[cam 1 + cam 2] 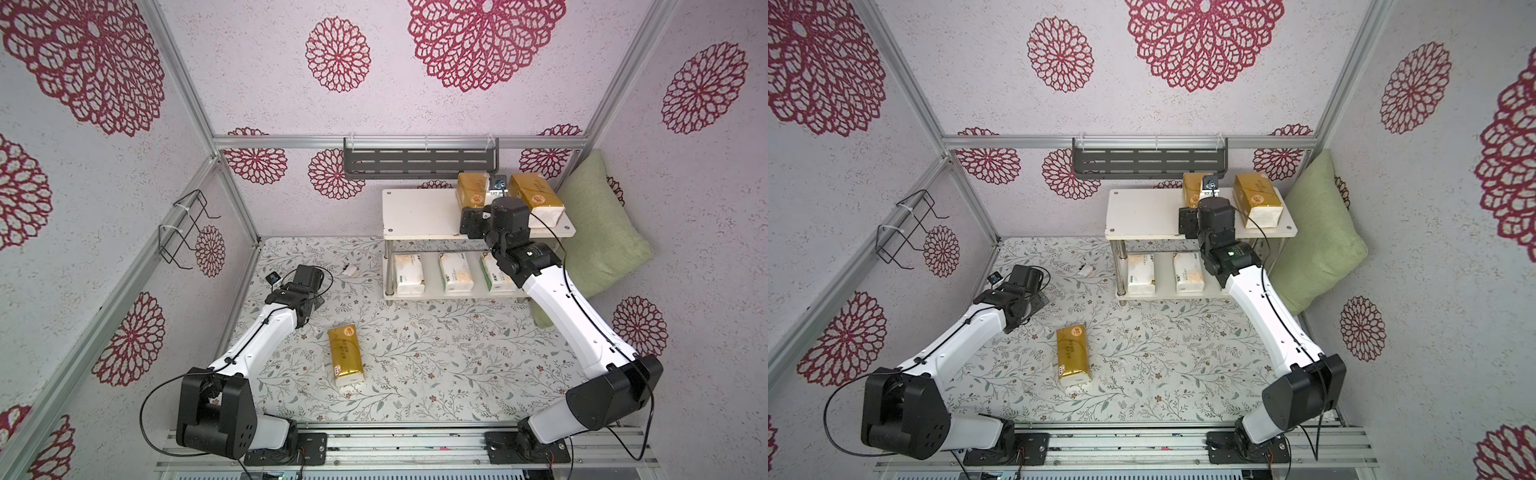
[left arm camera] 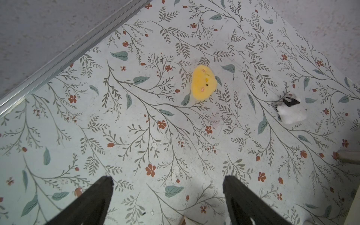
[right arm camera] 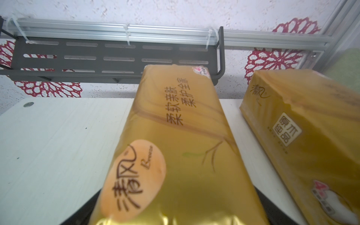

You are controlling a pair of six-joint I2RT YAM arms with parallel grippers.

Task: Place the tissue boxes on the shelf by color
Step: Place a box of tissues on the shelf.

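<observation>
One gold tissue box (image 1: 345,353) lies on the flowered table in front of the left arm. Two more gold ones (image 1: 471,189) (image 1: 536,197) rest on the top board of the shelf (image 1: 419,212). Three white ones (image 1: 409,273) (image 1: 456,272) (image 1: 494,274) stand on its lower board. My right gripper (image 3: 178,214) reaches over the top board with the left gold box (image 3: 175,136) between its jaws. The fingers are almost wholly hidden under the box, so the grip cannot be judged. Over bare table, my left gripper (image 2: 168,179) is open and holds nothing.
A grey slotted rack (image 1: 419,160) hangs on the back wall just above the shelf. A black wire rack (image 1: 187,228) is fixed to the left wall. A green cushion (image 1: 598,232) leans right of the shelf. A yellow blob (image 2: 203,82) and a small white scrap (image 2: 291,111) lie on the table.
</observation>
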